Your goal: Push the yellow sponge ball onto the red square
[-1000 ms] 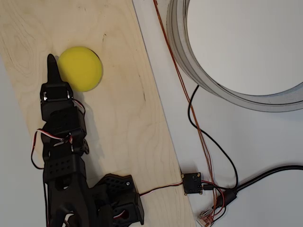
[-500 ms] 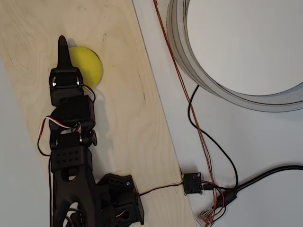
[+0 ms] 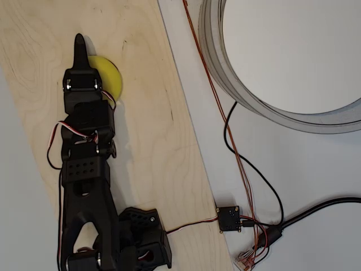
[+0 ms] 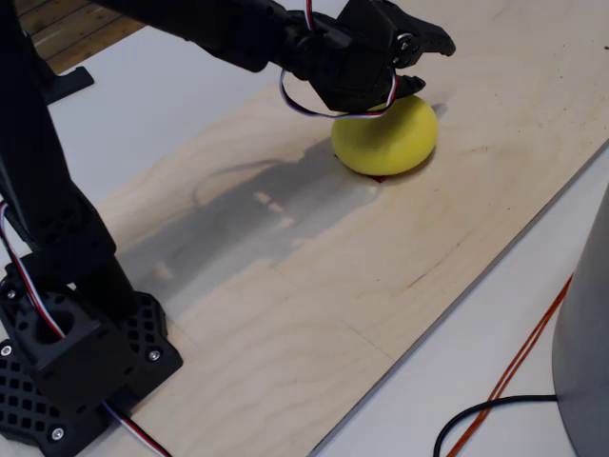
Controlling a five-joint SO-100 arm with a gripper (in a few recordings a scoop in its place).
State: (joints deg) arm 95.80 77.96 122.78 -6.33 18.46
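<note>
Yellow foam, matte: one yellow sponge ball rests on the pale plywood board, toward its far end in the overhead view. One black arm reaches over it from the near edge, and the gripper lies above the ball's left half in that view, its tip pointing past the ball, so that a crescent of yellow shows to the right of the black housing. In the fixed view the gripper sits directly on top of the ball, touching or just above its crown (contact cannot be told for sure). Fingers are part open and clasp nothing; the ball lies under them, not between them. A thin sliver of the red square peeks from beneath the ball's near edge in the fixed view, the rest hidden under the ball. One red patch, one ball, one board. Off the board: one large grey ring, two thin orange wires, two black cables and one small black circuit module.
</note>
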